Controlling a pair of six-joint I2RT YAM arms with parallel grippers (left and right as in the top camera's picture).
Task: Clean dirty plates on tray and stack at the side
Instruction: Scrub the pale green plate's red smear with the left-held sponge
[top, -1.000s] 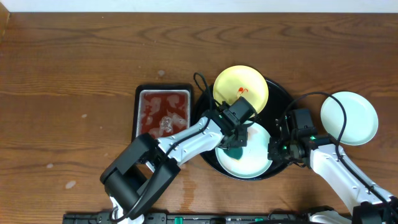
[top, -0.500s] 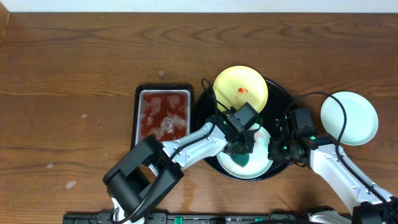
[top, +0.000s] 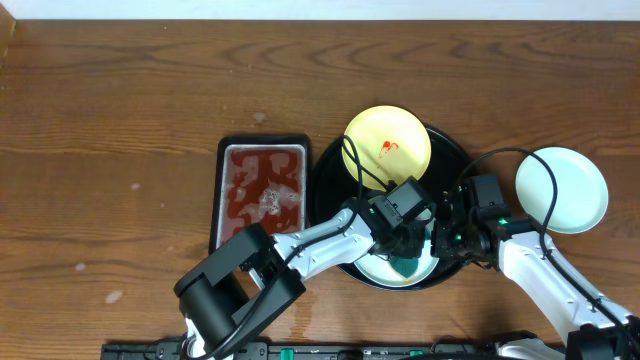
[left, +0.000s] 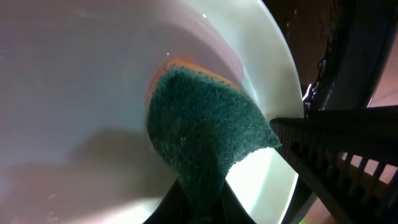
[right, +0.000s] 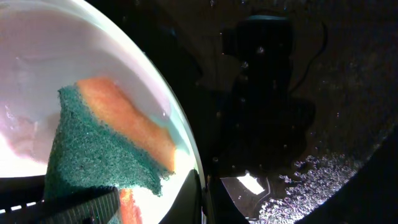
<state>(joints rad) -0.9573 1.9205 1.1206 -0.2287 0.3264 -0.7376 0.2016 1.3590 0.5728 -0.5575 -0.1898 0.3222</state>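
The black tray (top: 325, 190) holds a pale yellow plate (top: 400, 135) with a red smear at the back and a mint-white plate (top: 372, 267) at the front. My left gripper (top: 405, 262) is shut on a green and orange sponge (left: 205, 134) pressed onto that mint-white plate (left: 81, 81) near its right rim. My right gripper (top: 440, 243) is shut on the plate's right rim (right: 193, 165), with the sponge (right: 106, 146) close beside it. A second mint-white plate (top: 562, 190) lies on the table right of the tray.
A small rectangular metal tray with red liquid (top: 262, 185) lies just left of the black tray. Bare wooden table (top: 120, 130) stretches to the left and back. Cables loop over the tray's rim and toward the right plate.
My left gripper has dragged the sponge across the mint-white plate from its middle toward its right rim, close to my right gripper. The right arm has held still.
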